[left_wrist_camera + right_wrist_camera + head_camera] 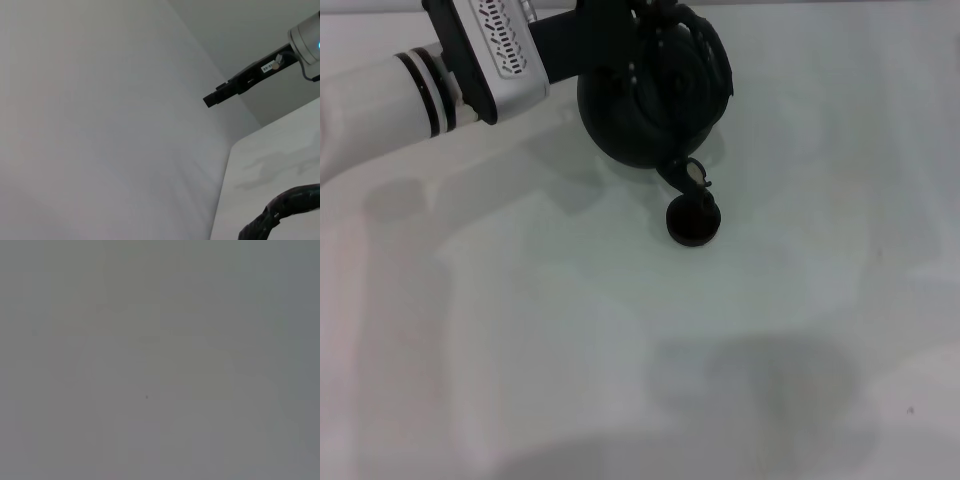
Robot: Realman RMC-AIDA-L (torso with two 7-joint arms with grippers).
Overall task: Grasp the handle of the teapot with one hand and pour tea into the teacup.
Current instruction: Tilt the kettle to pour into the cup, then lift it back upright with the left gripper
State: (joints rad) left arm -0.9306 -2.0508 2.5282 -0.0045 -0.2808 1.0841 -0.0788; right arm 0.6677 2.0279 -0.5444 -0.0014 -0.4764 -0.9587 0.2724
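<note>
Head view: left gripper fingers grasping handle, teapot tilted over teacup.

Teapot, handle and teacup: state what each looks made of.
Teapot: matte black, no glare, possibly cast iron or dark clay. Handle: black hoop with rough, wrapped-looking texture, maybe cord or rattan. Teacup: dark, dull finish, likely ceramic. The left gripper is at the handle.

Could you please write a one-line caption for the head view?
Left gripper tilts the black teapot by its handle, spout over the small teacup on the white table.
</note>
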